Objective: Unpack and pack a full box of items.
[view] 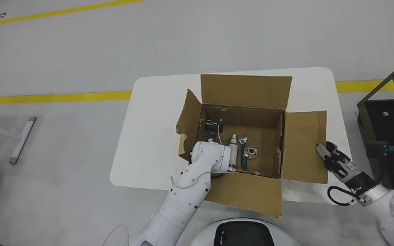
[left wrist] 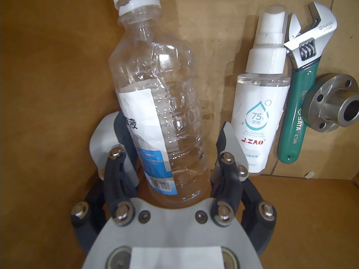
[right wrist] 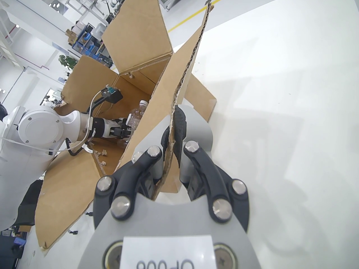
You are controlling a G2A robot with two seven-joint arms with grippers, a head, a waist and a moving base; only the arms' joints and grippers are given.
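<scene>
An open cardboard box (view: 246,92) stands on the white table (view: 154,123). Inside it, my left gripper (left wrist: 172,124) is open around the lower part of a clear plastic bottle (left wrist: 157,99) with a white cap; one finger touches it and the other stands a little off. A white spray bottle (left wrist: 260,107), a green-handled wrench (left wrist: 303,85) and a metal flange (left wrist: 333,103) lie beside it on the box floor. My right gripper (right wrist: 174,124) is shut on the edge of the box's right flap (right wrist: 168,85), at the table's right side (view: 325,152).
All the flaps (view: 303,144) are spread outward around the box. A dark green frame (view: 375,117) stands just past the table's right edge. Bare tabletop lies left of the box and beyond the right flap.
</scene>
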